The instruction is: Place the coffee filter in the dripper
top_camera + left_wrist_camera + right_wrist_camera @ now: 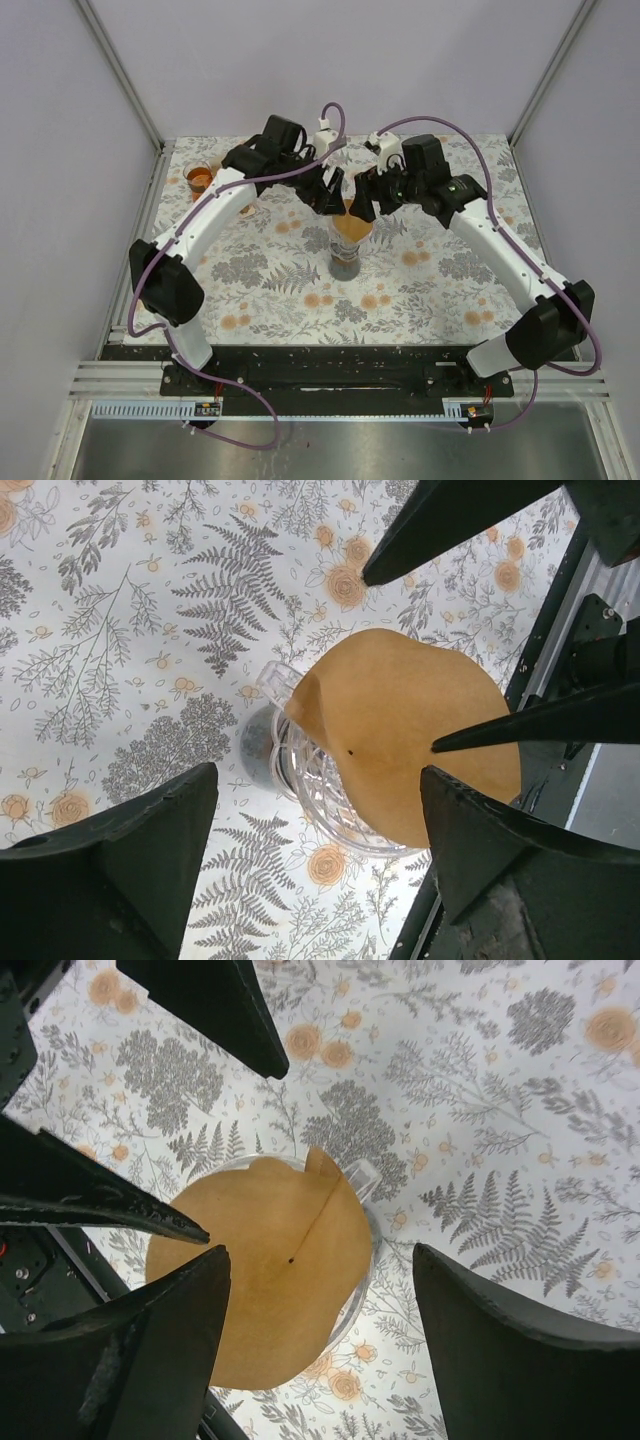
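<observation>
A brown paper coffee filter sits opened as a cone inside the dripper, which stands upright at the middle of the table. In the left wrist view the filter fills the ribbed translucent rim of the dripper. Its seam shows in the right wrist view, where the filter hides most of the dripper. My left gripper hangs open just above the filter's left side. Over the right side my right gripper is open too. Nothing lies between either pair of fingers.
A small glass with orange-brown contents stands at the back left corner. The floral tablecloth covers the table. Pale walls and metal posts close it in on three sides, and the arm bases line the near edge.
</observation>
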